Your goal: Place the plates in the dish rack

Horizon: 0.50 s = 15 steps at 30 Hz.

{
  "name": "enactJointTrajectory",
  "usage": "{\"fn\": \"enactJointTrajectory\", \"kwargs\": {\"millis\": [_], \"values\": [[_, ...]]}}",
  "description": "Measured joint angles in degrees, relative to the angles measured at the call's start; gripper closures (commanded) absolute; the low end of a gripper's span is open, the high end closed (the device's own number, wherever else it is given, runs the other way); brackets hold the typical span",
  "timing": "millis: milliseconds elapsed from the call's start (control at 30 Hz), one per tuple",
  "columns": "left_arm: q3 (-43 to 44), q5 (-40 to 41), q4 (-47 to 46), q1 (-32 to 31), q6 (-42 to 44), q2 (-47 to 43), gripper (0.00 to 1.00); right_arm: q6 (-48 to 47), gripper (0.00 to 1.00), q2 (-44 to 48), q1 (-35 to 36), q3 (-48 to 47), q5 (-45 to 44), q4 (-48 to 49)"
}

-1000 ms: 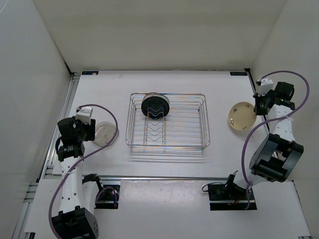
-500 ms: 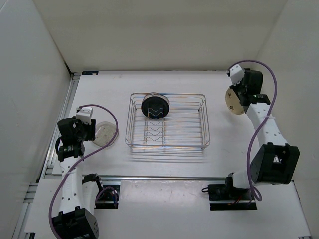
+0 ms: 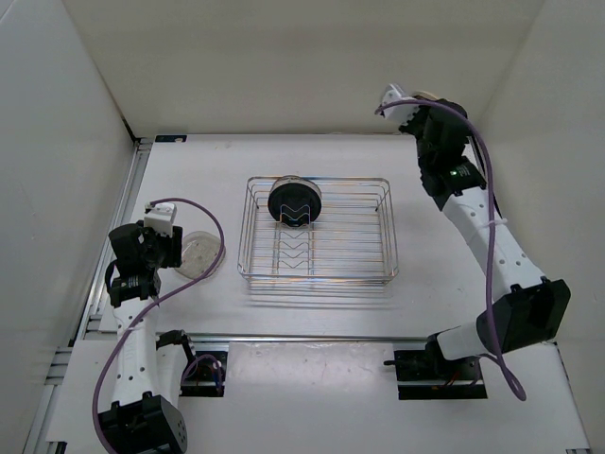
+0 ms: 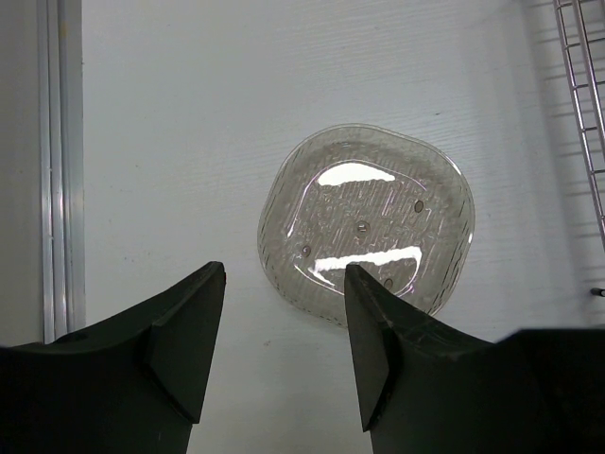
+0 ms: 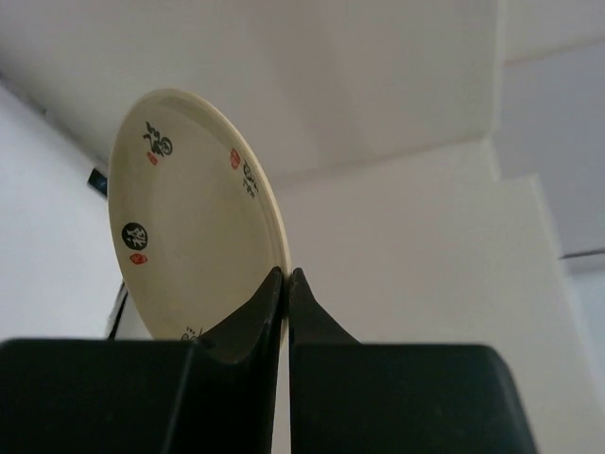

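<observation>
The chrome wire dish rack [image 3: 378,248] sits mid-table; its edge shows in the left wrist view [image 4: 579,85]. The glossy black plate [image 3: 295,201] stands on edge in its far dividers, with a pale rim just behind it that I cannot identify. The clear glass plate [image 3: 197,253] lies flat left of the rack. My left gripper [image 3: 170,252] is open just beside it; the plate [image 4: 369,222] lies ahead of the open fingertips [image 4: 284,331]. My right gripper [image 3: 423,106] is raised at the back right, shut [image 5: 286,279] on the rim of the cream-yellow plate [image 5: 194,218], held upright.
White walls enclose the table on the left, back and right. An aluminium rail [image 4: 59,161] runs along the table's left edge, close to my left gripper. The arm bases and cables sit at the near edge.
My right arm lifted the cream plate off the table at the right and swung it up and back, turning it on edge. The left arm and glass plate have not moved.
</observation>
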State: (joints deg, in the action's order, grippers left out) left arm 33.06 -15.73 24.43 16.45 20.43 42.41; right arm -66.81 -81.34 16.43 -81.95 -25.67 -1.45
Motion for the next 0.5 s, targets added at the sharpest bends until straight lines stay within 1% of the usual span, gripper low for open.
{"fn": "enactJointTrajectory", "kwargs": {"millis": [167, 267, 400, 500], "values": [[0.0, 0.0, 0.0, 0.0, 0.0, 0.0, 0.36, -9.7, 1.0, 0.3, 10.3, -0.7, 1.7, 5.8], [0.0, 0.0, 0.0, 0.0, 0.0, 0.0, 0.36, -13.4, 1.0, 1.9, 16.7, 1.4, 4.7, 7.2], [0.0, 0.0, 0.0, 0.0, 0.0, 0.0, 0.36, -13.4, 1.0, 3.8, 23.9, 2.0, 7.9, 4.3], [0.0, 0.0, 0.0, 0.0, 0.0, 0.0, 0.36, -12.1, 1.0, 5.2, 27.4, 2.3, 10.6, 1.7]]}}
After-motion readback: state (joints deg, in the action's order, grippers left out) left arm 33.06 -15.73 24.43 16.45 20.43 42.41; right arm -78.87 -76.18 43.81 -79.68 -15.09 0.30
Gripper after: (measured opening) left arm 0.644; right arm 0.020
